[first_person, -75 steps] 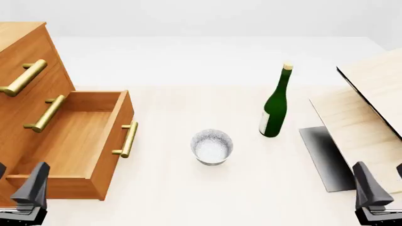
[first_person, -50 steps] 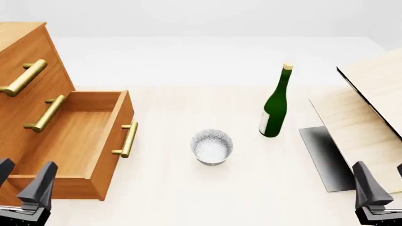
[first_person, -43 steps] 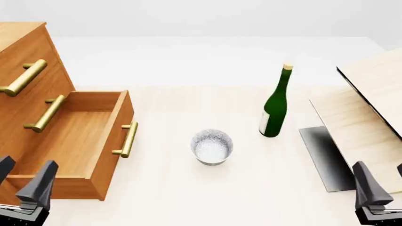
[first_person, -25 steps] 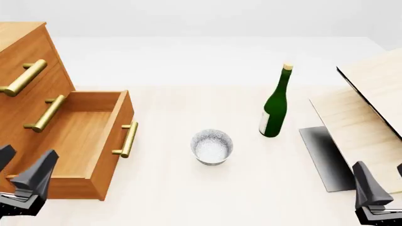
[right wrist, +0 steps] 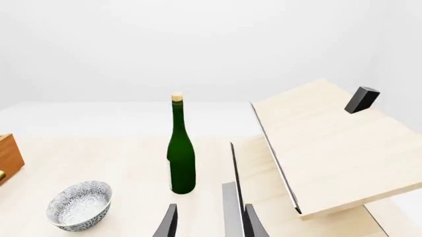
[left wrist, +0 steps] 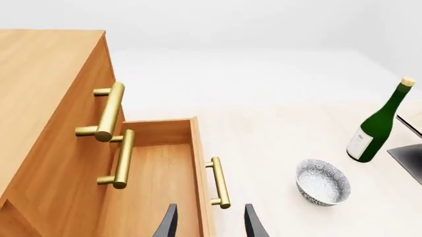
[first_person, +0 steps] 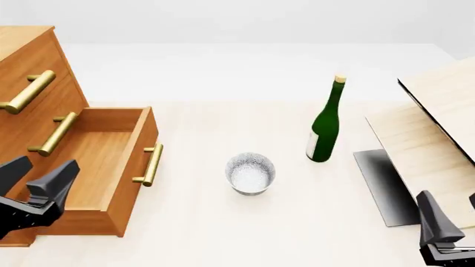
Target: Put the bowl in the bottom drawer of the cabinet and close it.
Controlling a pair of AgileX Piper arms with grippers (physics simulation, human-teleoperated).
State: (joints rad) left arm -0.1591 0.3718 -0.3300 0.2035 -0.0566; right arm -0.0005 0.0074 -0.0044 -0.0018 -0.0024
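**Drawer open, bowl on the table**

The cabinet (first_person: 30,83) fills the front view's left, its bottom drawer (first_person: 97,167) pulled out. Only the right wrist view shows a dark block (right wrist: 361,99) on the pale boards (right wrist: 329,143). The bowl (first_person: 250,173) sits centre. Left gripper (first_person: 33,181) and right gripper (right wrist: 207,222) are both parted, empty.

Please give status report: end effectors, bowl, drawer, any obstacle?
Left end effector open, empty, above open bottom drawer. Right end effector open, empty. Bowl upright on table, untouched. Green bottle beside, not blocking.
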